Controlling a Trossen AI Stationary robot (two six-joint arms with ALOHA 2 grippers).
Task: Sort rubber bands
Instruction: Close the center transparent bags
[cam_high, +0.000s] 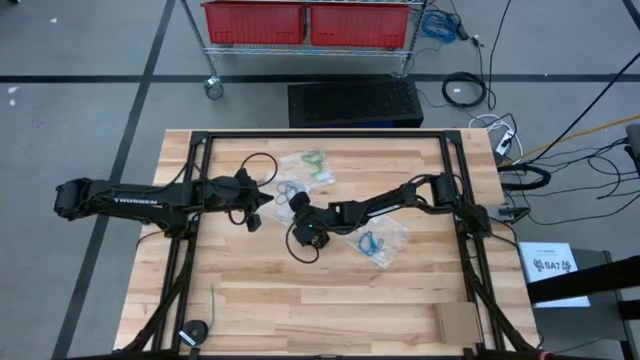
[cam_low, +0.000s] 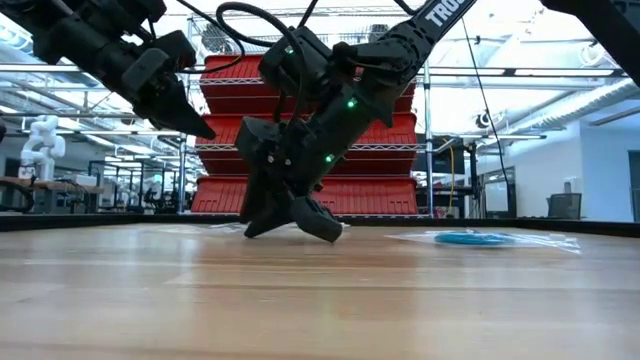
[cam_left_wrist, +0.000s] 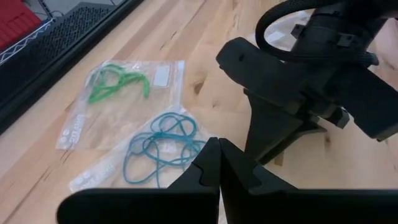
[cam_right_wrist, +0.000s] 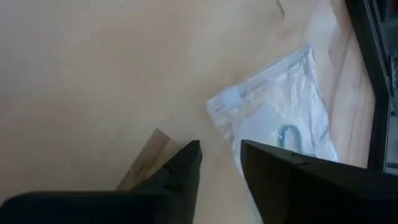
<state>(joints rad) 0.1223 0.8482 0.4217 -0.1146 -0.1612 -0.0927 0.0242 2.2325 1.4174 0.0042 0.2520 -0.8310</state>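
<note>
The right claw (cam_low: 300, 222) dips to the desk (cam_high: 330, 300) with its tips a little apart, maybe to pick, while the left claw (cam_left_wrist: 219, 163) waits pressed together above the teal rubber bands (cam_left_wrist: 163, 149) and green rubber bands (cam_left_wrist: 115, 82) lying on clear bags (cam_left_wrist: 124, 102).

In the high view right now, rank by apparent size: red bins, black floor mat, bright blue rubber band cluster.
1. red bins, side by side on the wire rack, cropped by the picture's top edge
2. black floor mat
3. bright blue rubber band cluster, in its clear bag

The mat lies below table level, so it reads slightly small.
</note>
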